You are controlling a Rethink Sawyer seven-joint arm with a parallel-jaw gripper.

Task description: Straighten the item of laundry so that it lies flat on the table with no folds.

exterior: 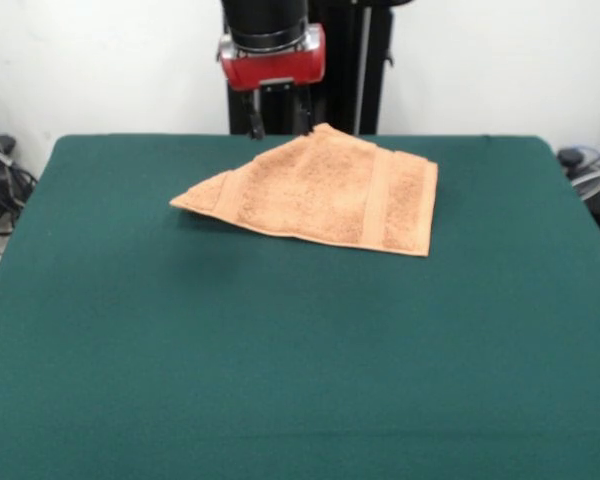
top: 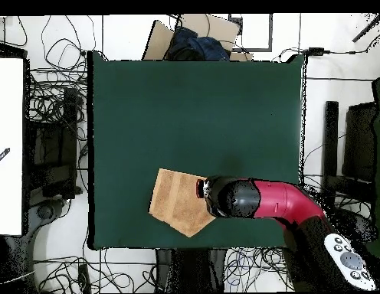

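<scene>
Pincer (exterior: 277,122) of the red and black arm (top: 281,200) hangs over the towel, in from the far edge of the table (exterior: 300,360), its two dark fingers (exterior: 252,115) pointing down from well above the cloth, nearer the camera than the raised far corner of the towel (exterior: 325,190). The fingers stand wide apart, and their tips are clear of the cloth, so they do not pinch the corner. Seen from the front, the arm drops straight down into the picture, cut off at the top edge, with only its black wrist and red collar showing. In the overhead view the black head of the arm covers the pincer entirely and overlaps the towel's right-hand side; the red link runs away to the lower right toward the base.

The peach-tan towel lies on the far half of the green table, about at the centre in the front view. It is not flat: its left part is folded over into a pointed flap, and the far corner peaks up. A woven band runs near its right edge. In the overhead view it sits at the table's bottom edge, left of centre. Tangled cables (top: 59,122) lie on the floor around the table.
</scene>
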